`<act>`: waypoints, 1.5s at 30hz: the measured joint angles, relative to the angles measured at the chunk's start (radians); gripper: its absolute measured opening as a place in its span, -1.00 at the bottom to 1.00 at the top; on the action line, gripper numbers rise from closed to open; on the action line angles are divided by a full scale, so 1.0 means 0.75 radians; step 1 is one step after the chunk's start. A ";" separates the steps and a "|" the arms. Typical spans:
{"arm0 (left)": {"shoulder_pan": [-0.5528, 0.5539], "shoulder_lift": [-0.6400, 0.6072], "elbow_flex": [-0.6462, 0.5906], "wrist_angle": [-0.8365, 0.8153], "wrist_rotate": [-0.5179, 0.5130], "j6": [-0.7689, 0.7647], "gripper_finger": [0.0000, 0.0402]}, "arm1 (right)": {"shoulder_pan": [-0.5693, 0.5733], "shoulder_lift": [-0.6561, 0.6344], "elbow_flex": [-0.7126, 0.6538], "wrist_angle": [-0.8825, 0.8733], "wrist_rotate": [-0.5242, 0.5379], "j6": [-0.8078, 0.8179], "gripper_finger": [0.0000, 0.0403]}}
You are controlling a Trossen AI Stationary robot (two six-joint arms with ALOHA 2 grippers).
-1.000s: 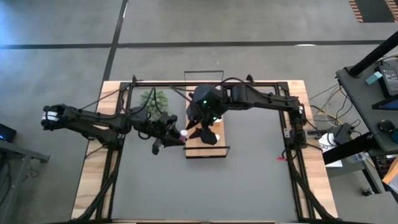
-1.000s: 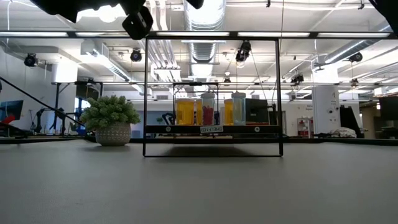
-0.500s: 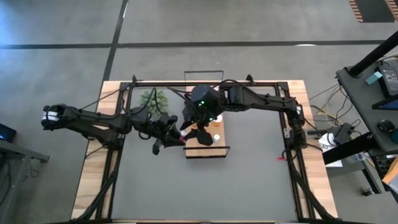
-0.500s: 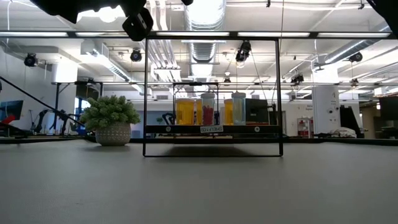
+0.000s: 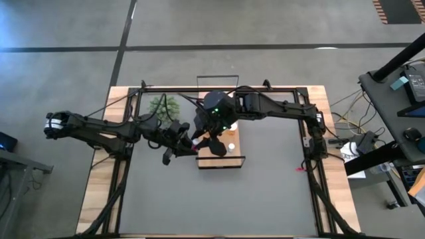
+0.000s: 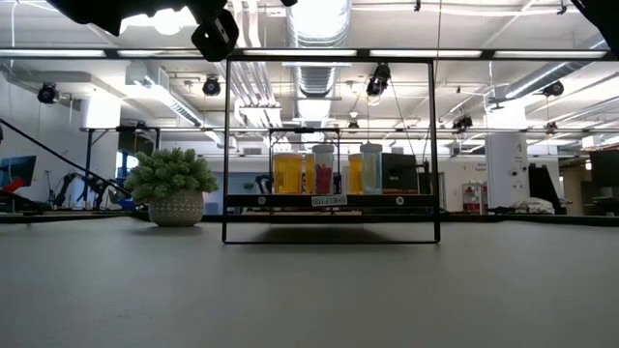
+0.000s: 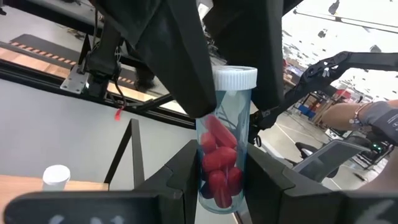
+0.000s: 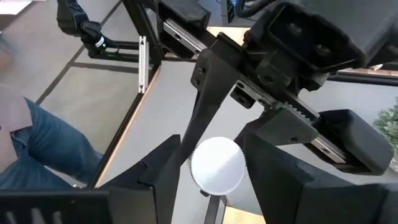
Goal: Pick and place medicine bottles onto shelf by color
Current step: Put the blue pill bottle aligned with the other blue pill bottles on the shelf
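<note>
Two pincers meet on one red-pill bottle, by the shelf's left edge.

The left pincer (image 7: 221,180) is clenched on the body of the bottle (image 7: 222,155), holding it upright above the table (image 5: 219,199). The right pincer (image 8: 214,165) straddles its white cap (image 8: 217,167), fingers (image 8: 163,163) close on either side; whether they grip yet, I cannot tell. On the shelf (image 5: 222,159), more bottles (image 6: 324,172) stand in a row, and a plant (image 6: 172,186) sits off to the side.
</note>
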 joint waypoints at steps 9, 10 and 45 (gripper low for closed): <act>0.000 0.000 -0.001 0.027 -0.004 0.004 -0.60 | -0.001 0.000 0.000 0.008 0.001 0.031 -0.35; 0.000 0.000 -0.002 0.036 -0.006 0.018 -0.60 | -0.001 0.000 0.000 0.010 0.001 0.037 -0.37; 0.023 -0.002 0.017 0.078 -0.135 0.026 0.01 | -0.054 -0.041 -0.002 -0.088 0.001 0.041 -0.47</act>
